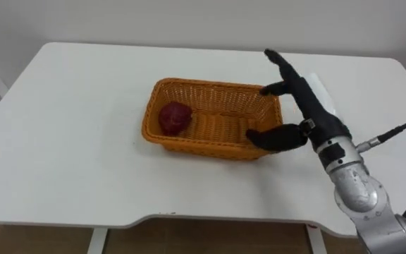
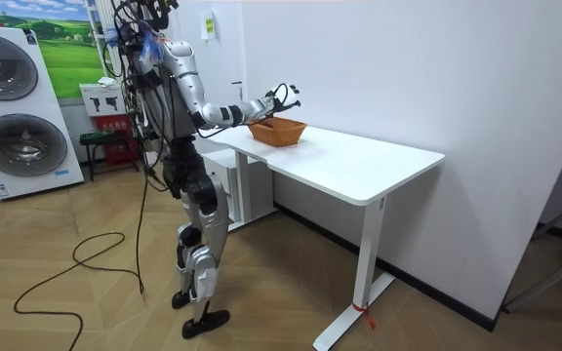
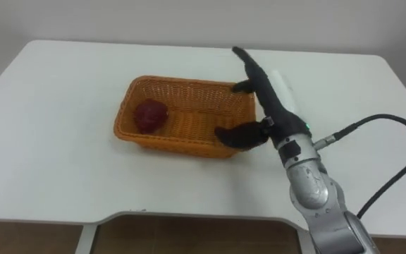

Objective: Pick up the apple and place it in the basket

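My right hand (image 1: 307, 104) spread wide, holding nothing, over the basket's (image 1: 196, 145) 3 o'clock end; apple (image 1: 175, 118) lies inside at 9 o'clock.

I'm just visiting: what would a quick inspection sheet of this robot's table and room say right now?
Surface: white table, robot standing at one long side.
Job's things: red apple lying in the left end of the orange wicker basket.
Clutter: nothing seen.
Hands: right hand open at the basket's right end, holding nothing.
Cables: nothing seen beyond the robot's own.
Surroundings: white wall behind the table; washing machines at the room view's left.
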{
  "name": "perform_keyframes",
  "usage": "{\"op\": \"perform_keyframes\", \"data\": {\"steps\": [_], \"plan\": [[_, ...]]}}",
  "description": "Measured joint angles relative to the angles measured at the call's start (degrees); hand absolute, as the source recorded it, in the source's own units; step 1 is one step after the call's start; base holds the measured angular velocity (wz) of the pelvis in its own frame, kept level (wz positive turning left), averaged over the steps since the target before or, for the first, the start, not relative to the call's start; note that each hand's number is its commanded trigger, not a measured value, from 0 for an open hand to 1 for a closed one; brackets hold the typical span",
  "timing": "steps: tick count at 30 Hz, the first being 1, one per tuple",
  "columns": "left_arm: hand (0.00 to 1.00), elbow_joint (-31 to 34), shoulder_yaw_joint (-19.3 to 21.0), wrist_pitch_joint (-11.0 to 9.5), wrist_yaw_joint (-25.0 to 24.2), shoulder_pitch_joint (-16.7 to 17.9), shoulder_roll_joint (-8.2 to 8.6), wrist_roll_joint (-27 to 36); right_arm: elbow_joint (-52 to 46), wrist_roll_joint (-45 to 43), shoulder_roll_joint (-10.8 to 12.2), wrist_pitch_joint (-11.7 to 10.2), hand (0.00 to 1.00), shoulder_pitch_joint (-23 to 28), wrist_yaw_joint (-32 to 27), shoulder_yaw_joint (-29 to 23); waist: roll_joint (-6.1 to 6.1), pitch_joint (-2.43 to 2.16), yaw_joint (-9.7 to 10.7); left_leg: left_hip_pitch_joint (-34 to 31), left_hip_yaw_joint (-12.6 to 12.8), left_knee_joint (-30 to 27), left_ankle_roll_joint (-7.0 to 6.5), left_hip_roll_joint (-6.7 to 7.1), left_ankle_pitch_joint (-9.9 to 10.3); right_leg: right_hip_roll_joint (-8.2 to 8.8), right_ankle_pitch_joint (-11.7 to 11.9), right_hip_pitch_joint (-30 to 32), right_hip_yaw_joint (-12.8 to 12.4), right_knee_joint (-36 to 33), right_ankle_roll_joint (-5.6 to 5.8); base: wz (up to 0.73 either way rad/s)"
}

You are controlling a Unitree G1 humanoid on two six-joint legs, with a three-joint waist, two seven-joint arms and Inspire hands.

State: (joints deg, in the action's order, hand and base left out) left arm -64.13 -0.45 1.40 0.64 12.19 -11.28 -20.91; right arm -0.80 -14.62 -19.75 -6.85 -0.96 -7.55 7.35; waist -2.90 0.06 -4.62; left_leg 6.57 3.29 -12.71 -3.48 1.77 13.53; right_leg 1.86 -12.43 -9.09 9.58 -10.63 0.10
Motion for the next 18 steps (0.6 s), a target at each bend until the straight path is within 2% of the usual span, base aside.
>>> {"op": "perform_keyframes", "data": {"steps": [3, 4, 8, 13, 18], "plan": [[0.0, 0.0, 2.34, -0.43, 0.46, 0.52, -0.02, 0.01, -0.76, 1.88, -0.11, -0.37, 0.0, -0.02, -2.89, -4.8, 0.06, 0.03, -0.04, -0.08, 0.12, 0.62, 0.0, 0.0, 0.02, -0.23, 0.02, 0.03, 0.1, 0.0, -0.03, -0.04], [0.0, 0.0, 2.77, -0.43, 0.86, 0.8, -0.05, 0.02, -1.19, 3.32, -0.13, -0.75, 0.0, -0.01, -4.07, -6.5, -0.11, -0.09, 0.22, 0.02, 0.12, 0.91, 0.0, 0.01, 0.01, -0.26, 0.02, 0.01, 0.09, 0.0, -0.03, 0.0], [0.0, 0.0, 4.7, -0.52, 1.44, 1.88, 0.11, 0.01, -2.27, 6.45, -0.13, -1.42, 0.0, -0.02, -7.76, -12.1, -0.19, -0.13, 1.46, 0.02, 0.57, 0.99, 0.01, -0.03, -0.02, -0.31, 0.02, 0.04, -0.03, -0.02, -0.02, -0.03], [0.0, -0.19, 5.62, -0.65, 2.96, 3.73, 0.12, 0.03, -2.26, 6.69, -0.14, -1.51, 0.0, 0.07, -13.53, -17.38, -0.3, -0.1, 2.81, 1.07, 1.28, 1.12, 0.0, -0.06, -0.03, -0.37, 0.01, -0.13, -1.52, 0.03, -0.01, -0.08], [0.0, 1.14, 7.32, -0.49, 3.87, 5.15, 0.15, 0.03, -1.92, 8.3, -0.17, -1.99, 0.0, 0.52, -20.24, -22.46, -0.85, -0.12, 4.62, 0.88, 1.32, 1.34, 0.0, -0.05, -0.02, -0.39, 0.01, 0.04, -1.56, 0.1, -0.01, -0.03]]}}
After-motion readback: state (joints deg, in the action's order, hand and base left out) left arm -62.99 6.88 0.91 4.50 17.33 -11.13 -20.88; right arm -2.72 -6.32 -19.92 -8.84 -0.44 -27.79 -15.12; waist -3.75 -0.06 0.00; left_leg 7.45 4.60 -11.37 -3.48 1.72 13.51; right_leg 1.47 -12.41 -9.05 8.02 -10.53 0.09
